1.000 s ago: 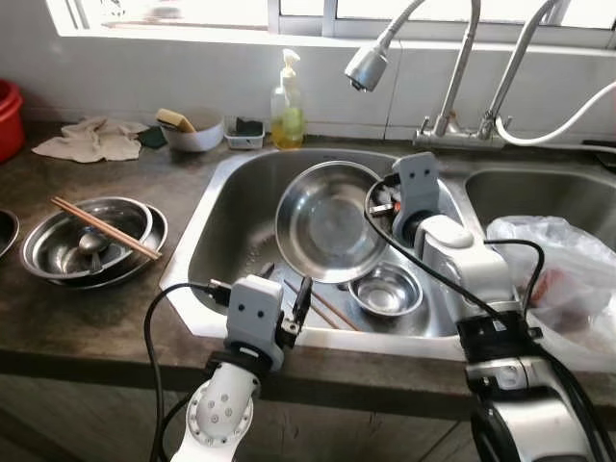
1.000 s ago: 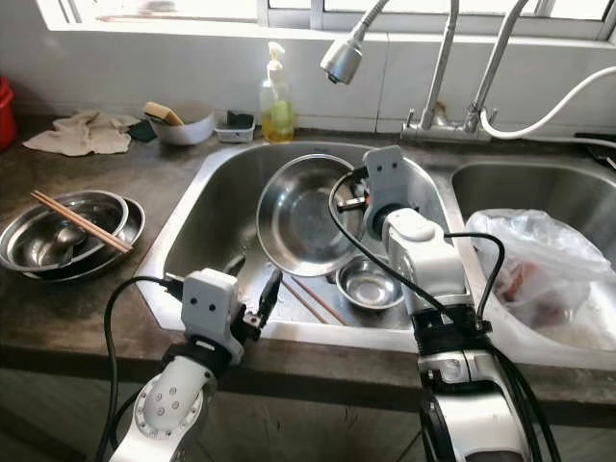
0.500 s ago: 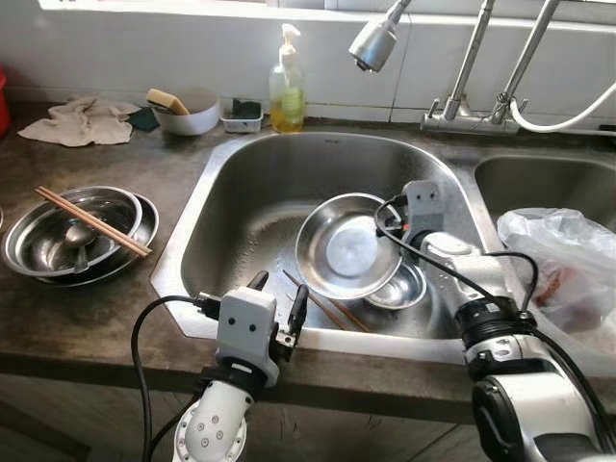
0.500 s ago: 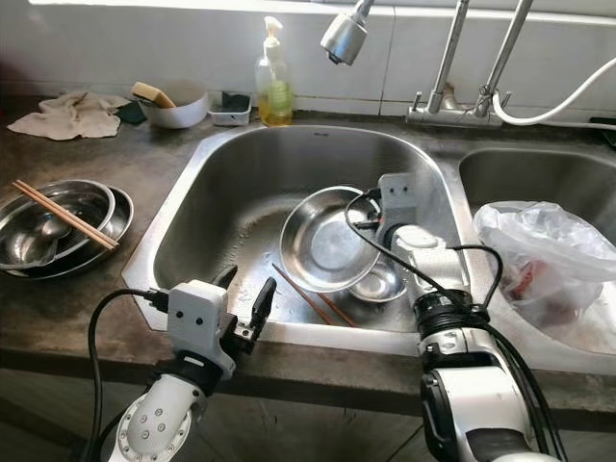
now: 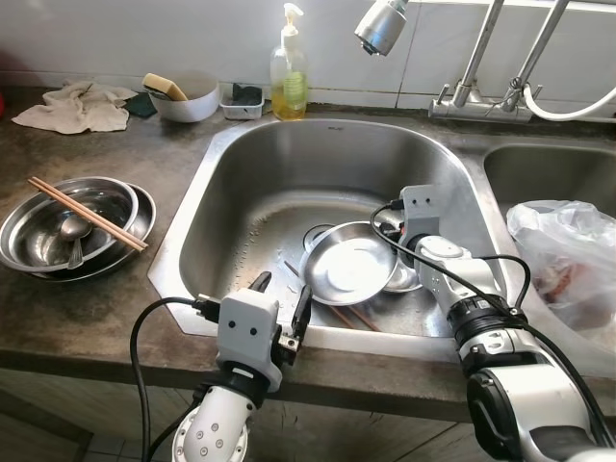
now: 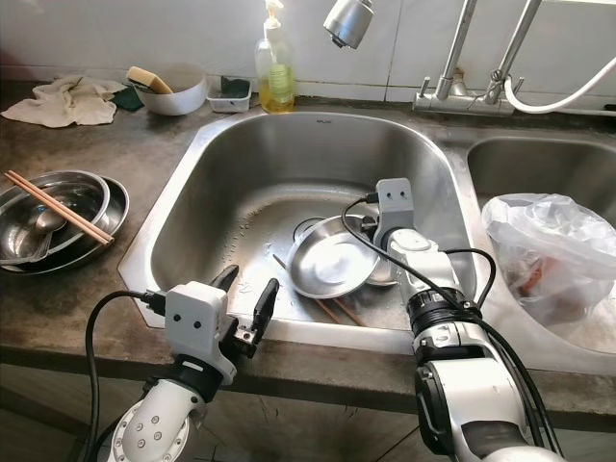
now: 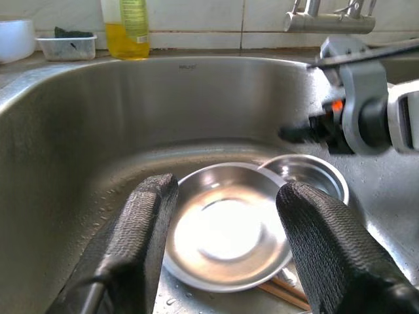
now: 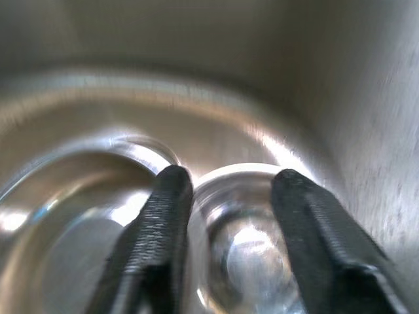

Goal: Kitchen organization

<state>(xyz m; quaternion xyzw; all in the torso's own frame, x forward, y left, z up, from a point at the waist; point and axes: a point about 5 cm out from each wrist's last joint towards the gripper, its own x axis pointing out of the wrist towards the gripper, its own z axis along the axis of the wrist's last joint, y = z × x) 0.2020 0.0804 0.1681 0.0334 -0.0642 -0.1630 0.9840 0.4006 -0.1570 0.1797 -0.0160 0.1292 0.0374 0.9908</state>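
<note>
In the rounded stainless-steel sink basin (image 5: 241, 207) a wide shallow steel bowl (image 5: 348, 269) lies near the front wall, its right rim overlapping a small steel bowl (image 7: 308, 171) that is largely hidden behind it and the right arm. The right gripper (image 8: 226, 222) is low in the basin at the small bowl, its black fingers (image 8: 160, 229) spread with the small bowl's rim between them; that blurred close view does not settle whether they touch it. Thin brown chopsticks (image 5: 337, 310) poke out from under the wide bowl, mostly covered. The left gripper (image 5: 281, 300) hovers at the sink's near edge, fingers apart, holding nothing. On the left counter, stacked steel bowls (image 5: 77, 231) carry another pair of chopsticks (image 5: 85, 214). A crumpled clear plastic bag (image 5: 568, 260) sits right, cut off by the frame.
</note>
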